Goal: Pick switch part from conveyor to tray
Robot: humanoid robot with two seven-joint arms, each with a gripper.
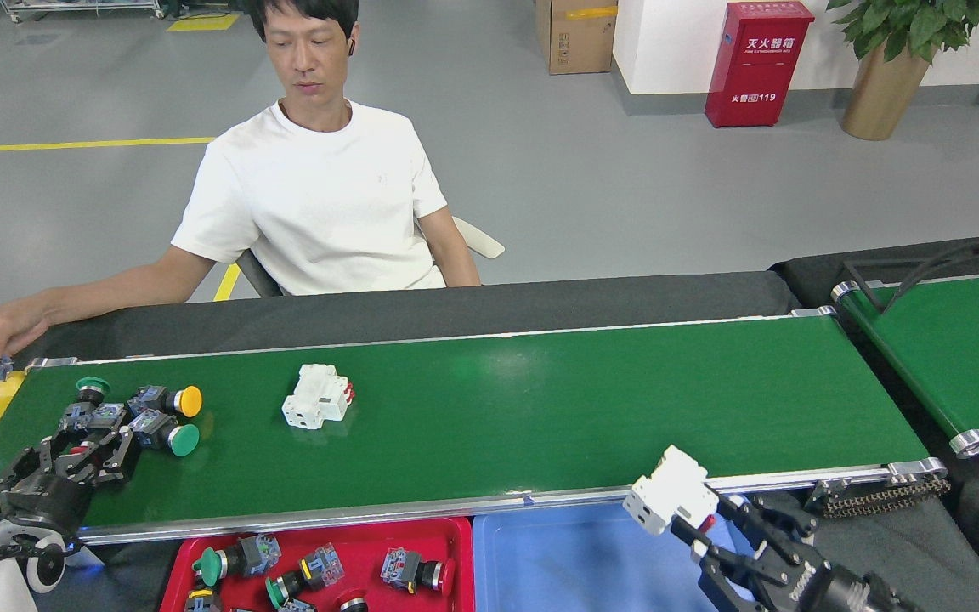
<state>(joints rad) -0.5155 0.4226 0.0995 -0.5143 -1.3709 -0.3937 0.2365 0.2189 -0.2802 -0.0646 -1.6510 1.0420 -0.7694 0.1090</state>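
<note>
left gripper [94,446] low at left edge, fingers spread around something. right gripper [710,531] lifted at lower right, fingers clamped on its load.

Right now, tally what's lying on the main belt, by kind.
Green-cap push-buttons: 2
Yellow-cap push-buttons: 1
White breakers: 1
Total: 4 in clear view. The left gripper hides part of the cluster. The held breaker in the right gripper is excluded.
</note>
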